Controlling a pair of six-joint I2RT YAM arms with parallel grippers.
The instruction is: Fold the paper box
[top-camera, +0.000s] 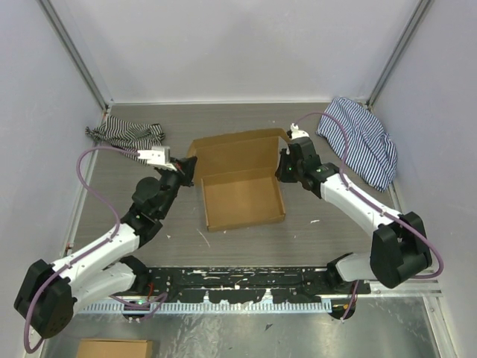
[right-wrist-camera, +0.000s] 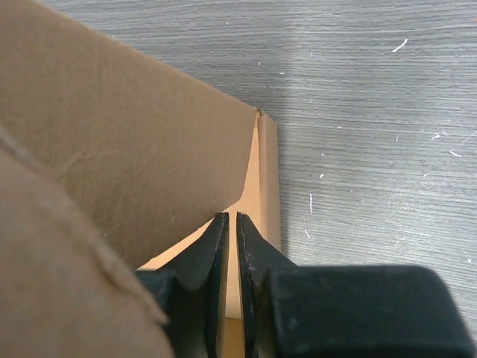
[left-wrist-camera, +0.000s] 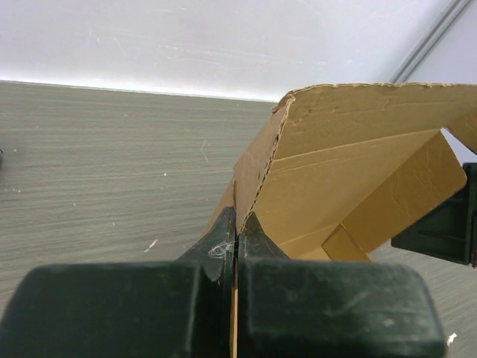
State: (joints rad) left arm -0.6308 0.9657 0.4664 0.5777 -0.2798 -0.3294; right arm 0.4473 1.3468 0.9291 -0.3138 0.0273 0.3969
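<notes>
The paper box (top-camera: 242, 198) sits mid-table as a shallow open tray, its lid flap raised along the far side. The left gripper (top-camera: 181, 168) pinches the box at its far-left corner, and the right gripper (top-camera: 287, 165) is clamped on the far-right corner. A black-striped cloth (top-camera: 127, 134) lies far left and a blue-striped cloth (top-camera: 361, 142) far right.

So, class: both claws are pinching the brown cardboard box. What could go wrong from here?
The left claw and right claw each pinch only a thin edge of the plain brown cardboard mailer box, so the edge might slip out, crease or tear. The raised lid stands between the two arms, so uneven pulls could twist the box.
</notes>
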